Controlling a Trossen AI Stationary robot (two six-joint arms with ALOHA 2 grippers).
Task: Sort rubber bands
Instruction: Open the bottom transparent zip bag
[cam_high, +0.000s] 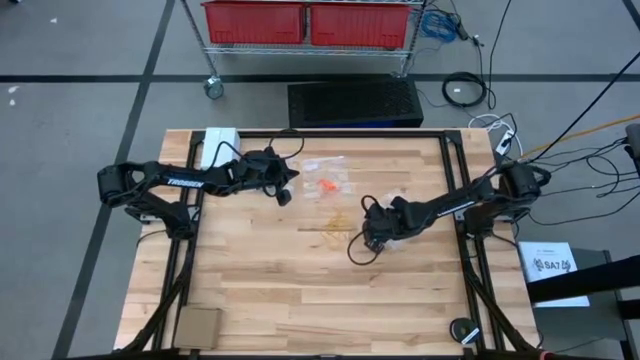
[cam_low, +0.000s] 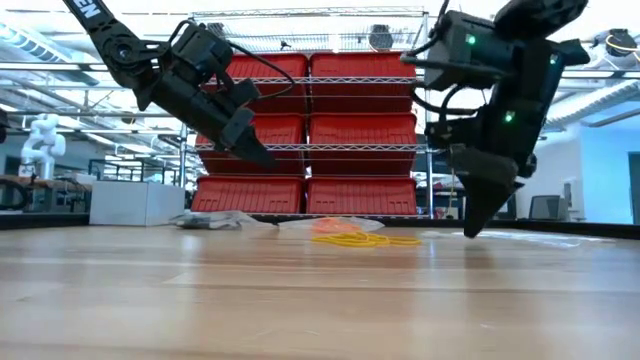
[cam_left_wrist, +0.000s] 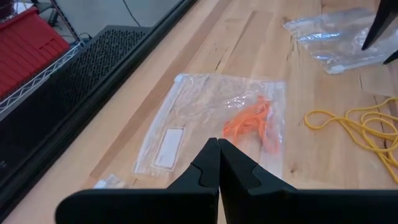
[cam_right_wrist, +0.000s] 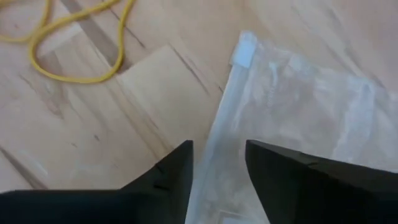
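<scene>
Near the centre of the high view, the right tool hangs low over the tabletop. Its wrist view shows the fingers parted by a narrow gap, holding nothing, poised over the sealed edge of a clear bag. Low view: fingertips just above the wood, touch uncertain.

Left tool sits upper left of centre in the high view, raised off the tabletop in the low view. Fingers pressed together, empty.

Orange bands lie bunched inside a second clear bag, middle of the left wrist frame; in the high view they show as an orange spot above centre, between the two tools. Yellow bands lie loose on the wood at the right of that frame, outside any bag; in the low view a yellow tangle sits at centre, orange just behind it. A few yellow loops also show at upper left of the right wrist frame, just beside the bag there.

Red bins fill the shelving behind.
</scene>
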